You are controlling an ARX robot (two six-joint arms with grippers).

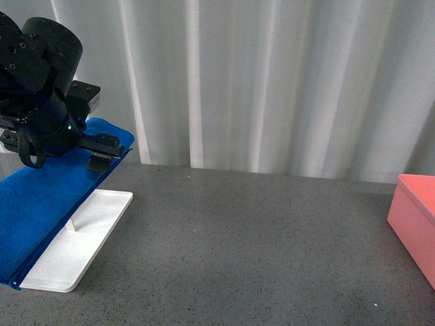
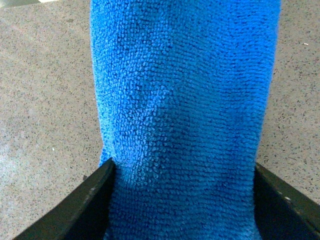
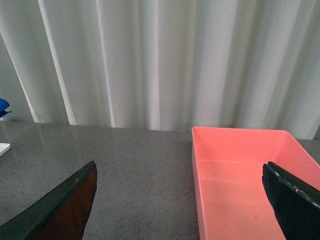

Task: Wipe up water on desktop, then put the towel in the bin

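Observation:
The blue towel (image 1: pixel 41 197) hangs over a rack at the far left of the dark grey desktop (image 1: pixel 258 244). My left gripper (image 2: pixel 182 167) is open right at the towel (image 2: pixel 185 100), one black finger (image 2: pixel 92 195) on each side of the cloth. The salmon-pink bin (image 1: pixel 414 217) stands at the right edge. My right gripper (image 3: pixel 179 167) hangs open with nothing in it, above the desktop (image 3: pixel 130 165) just in front of the bin's (image 3: pixel 240 131) near left corner. Water does not show in any view.
A flat white tray (image 1: pixel 102 224) with a thin white rod (image 1: pixel 73 221) lies under the towel. A pale pleated curtain (image 1: pixel 272 81) closes off the back of the desktop. The bin holds nothing.

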